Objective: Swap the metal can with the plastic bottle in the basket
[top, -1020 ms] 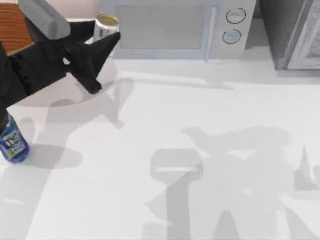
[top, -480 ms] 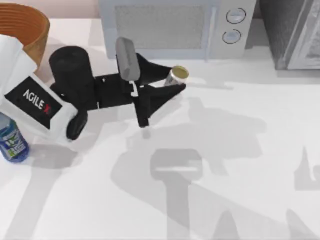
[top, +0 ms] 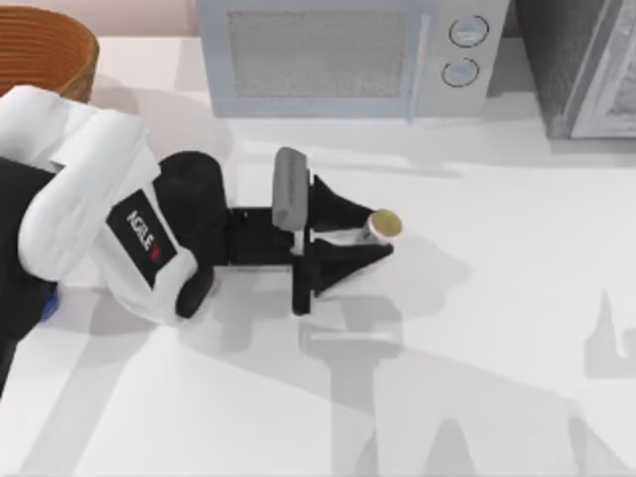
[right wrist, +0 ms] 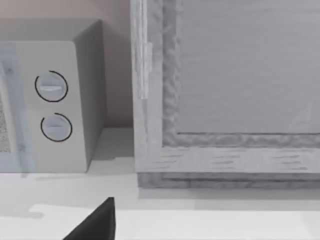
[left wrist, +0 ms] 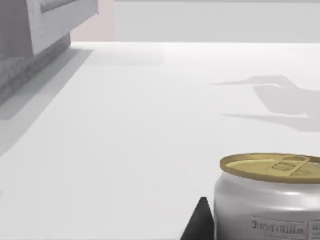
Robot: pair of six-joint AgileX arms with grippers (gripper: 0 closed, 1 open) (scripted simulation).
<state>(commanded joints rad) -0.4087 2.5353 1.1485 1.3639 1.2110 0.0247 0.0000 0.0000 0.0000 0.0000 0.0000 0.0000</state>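
Note:
The metal can [top: 384, 225], gold-topped, sits between the black fingers of my left gripper [top: 377, 237], which is shut on it near the table's middle, in front of the microwave. In the left wrist view the can [left wrist: 270, 200] is close up beside one dark fingertip [left wrist: 200, 223]. The orange-brown basket [top: 45, 45] stands at the far left corner. My left arm covers nearly all of the plastic bottle; a blue sliver [top: 49, 309] shows at the arm's edge on the left. My right gripper [right wrist: 95, 222] is off to the right, facing the back wall.
A grey microwave [top: 338, 55] stands along the back edge, with a grey cabinet [top: 581, 65] to its right. Open white tabletop lies to the right of the can and toward the front.
My left arm has swung from the basket rightward and toward the front, carrying the can to the table's middle. The arm now covers the bottle.

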